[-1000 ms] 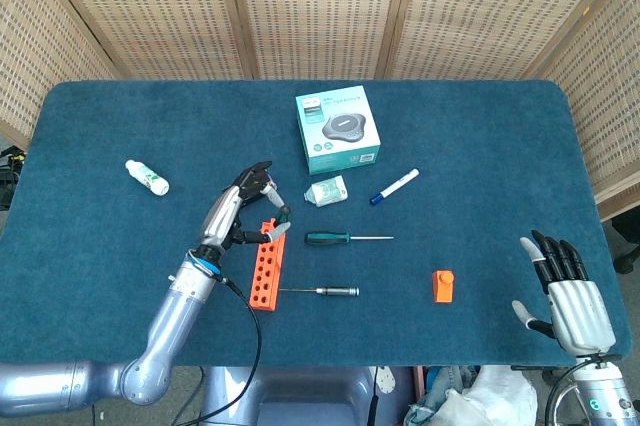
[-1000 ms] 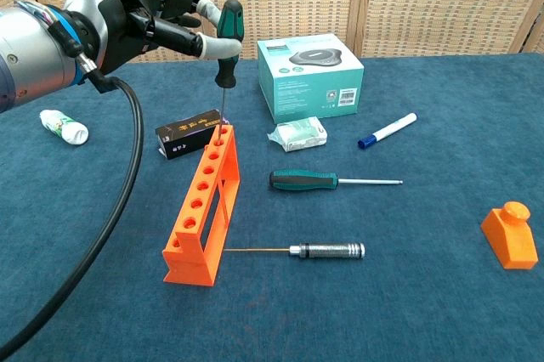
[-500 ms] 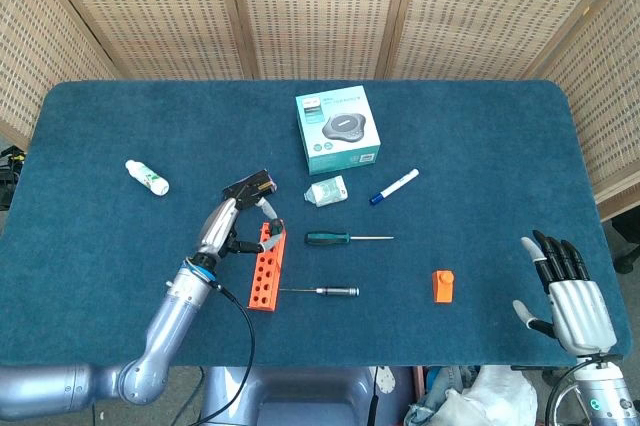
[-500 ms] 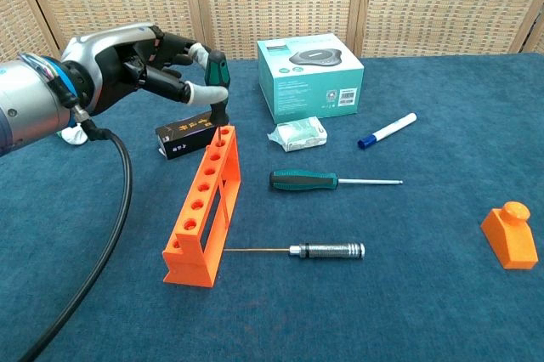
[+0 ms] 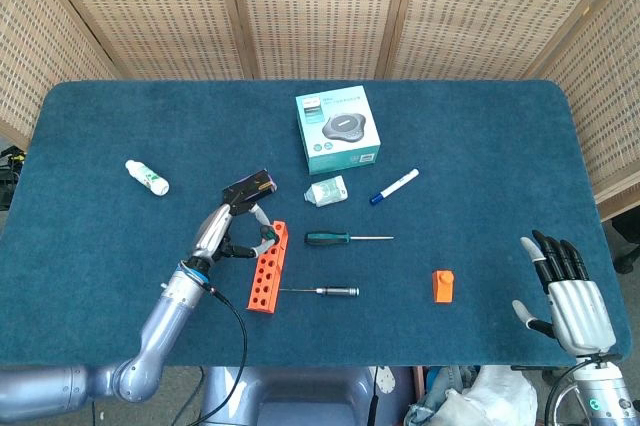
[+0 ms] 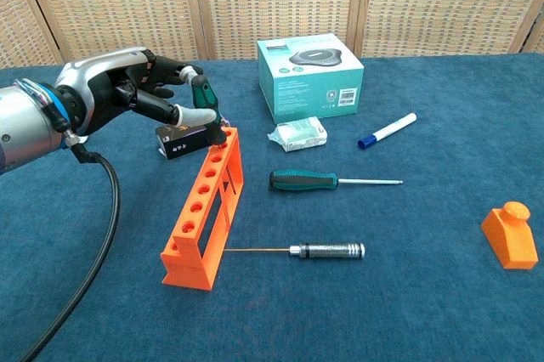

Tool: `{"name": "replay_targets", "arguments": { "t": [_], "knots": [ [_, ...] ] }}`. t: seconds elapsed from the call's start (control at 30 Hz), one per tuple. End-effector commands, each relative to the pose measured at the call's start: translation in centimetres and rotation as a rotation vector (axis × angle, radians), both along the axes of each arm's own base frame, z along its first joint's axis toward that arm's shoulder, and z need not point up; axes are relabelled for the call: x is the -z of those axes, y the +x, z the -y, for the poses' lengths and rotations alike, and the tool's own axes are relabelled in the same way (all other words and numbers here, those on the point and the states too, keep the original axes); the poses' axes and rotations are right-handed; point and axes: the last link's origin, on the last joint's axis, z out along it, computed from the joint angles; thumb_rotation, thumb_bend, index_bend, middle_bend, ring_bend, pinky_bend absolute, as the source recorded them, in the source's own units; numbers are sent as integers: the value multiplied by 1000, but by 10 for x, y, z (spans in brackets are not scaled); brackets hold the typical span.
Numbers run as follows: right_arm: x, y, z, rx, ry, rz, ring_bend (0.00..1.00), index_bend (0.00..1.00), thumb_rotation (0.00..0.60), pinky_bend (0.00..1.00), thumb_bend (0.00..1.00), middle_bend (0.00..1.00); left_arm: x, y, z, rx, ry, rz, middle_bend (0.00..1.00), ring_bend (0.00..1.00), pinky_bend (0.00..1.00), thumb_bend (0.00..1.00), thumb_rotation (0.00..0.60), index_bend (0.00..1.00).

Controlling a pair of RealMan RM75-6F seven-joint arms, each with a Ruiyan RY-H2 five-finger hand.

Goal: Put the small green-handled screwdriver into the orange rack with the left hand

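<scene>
We see the blue table (image 5: 120, 126) carrying everything. Largest on it is the teal box (image 6: 310, 75) at the back, with a small white packet (image 6: 297, 134) just in front of it. Next comes the orange rack (image 6: 204, 206), running front to back left of centre. Our left hand (image 6: 127, 98) hovers by the rack's far end, its fingers (image 6: 185, 115) pinching the small green-handled screwdriver (image 6: 205, 105); the handle tilts and sits low over the rack's second-farthest hole, the shaft hidden, so we cannot tell how deep it sits. A black box (image 6: 183, 138) lies just behind the rack, under the hand. Our right hand (image 5: 568, 296) hovers at the table's near right corner, fingers spread and holding nothing. A large green-handled screwdriver (image 6: 331, 180) lies right of the rack, and a silver-handled driver (image 6: 319, 250) lies nearer, its thin tip reaching toward the rack. Smaller things: a blue-capped marker (image 6: 388, 131), an orange block (image 6: 510, 234), a white tube (image 5: 147, 177).
</scene>
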Motion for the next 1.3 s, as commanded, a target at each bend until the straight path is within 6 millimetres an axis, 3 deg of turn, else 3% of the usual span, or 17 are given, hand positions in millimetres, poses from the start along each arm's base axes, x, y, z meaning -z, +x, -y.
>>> {"name": "replay_targets", "arguments": {
  "t": [0.03,0.43,0.73,1.0,1.3],
  "knots": [
    [0,0,0,0,0,1,0,0,600,0,238,0,1,0,0,-1,-3,-2,102,0,0,295,600,614],
    [-2,-1,0,1,-6,5,0,0,600,0,243,0,4,-5,0,-14,-17,-18,92,0,0,295,600,613],
    [-2,0,0,1,-6,4,0,0,600,0,241,0,3,-6,0,-17,-30,-16,61,0,0,295,600,556],
    [-1,0,0,-1,-5,4,0,0,600,0,243,0,-9,-2,-2,-7,-14,19,46,0,0,293,600,471],
    [-1,1,-1,-3,-2,2,0,0,600,0,243,0,-24,5,-6,9,2,31,34,0,0,291,600,461]
  ]
}}
